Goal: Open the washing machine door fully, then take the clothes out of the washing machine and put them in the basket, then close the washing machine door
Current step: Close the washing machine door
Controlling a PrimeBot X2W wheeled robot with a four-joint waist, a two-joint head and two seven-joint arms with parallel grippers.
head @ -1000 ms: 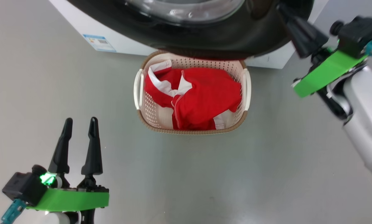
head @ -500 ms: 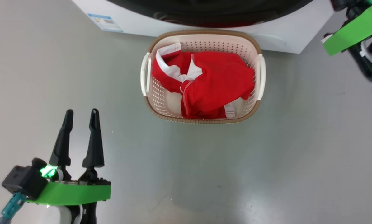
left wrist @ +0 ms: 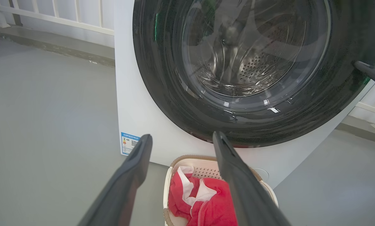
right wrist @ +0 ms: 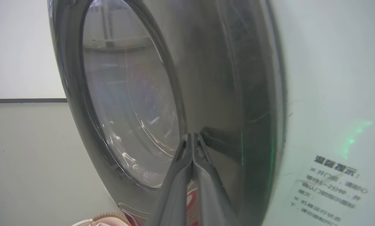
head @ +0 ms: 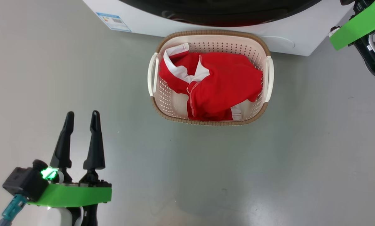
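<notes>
From the head: red clothes (head: 225, 84) heaped inside the basket (head: 211, 33), itself on the grey floor (head: 269, 172) just in front of the washing machine (head: 294, 44). Left jaws low at the left, spread wide, holding nothing, well apart from the basket. Judging by that, unloading done.

From the left wrist: washing machine door (left wrist: 162, 78) lying flat against the white front, steel drum (left wrist: 253, 67) visible through the glass, nothing red to be made out inside. Below it, the basket with the clothes, just beside the corner carrying the blue label (left wrist: 128, 143). At the right edge, a dark fingertip (left wrist: 371, 72) of the other arm touching the door's black rim.

From the right wrist: right jaws pressed together, gripping nothing, tips set against the glossy rim near its outer edge. No gap to be seen between rim and white cabinet. Looks like the closing push, last step of the task, at or near its end. Cannot tell whether latched. Left to do, at most: one firm final press on the rim, then backing both arms away from the machine
</notes>
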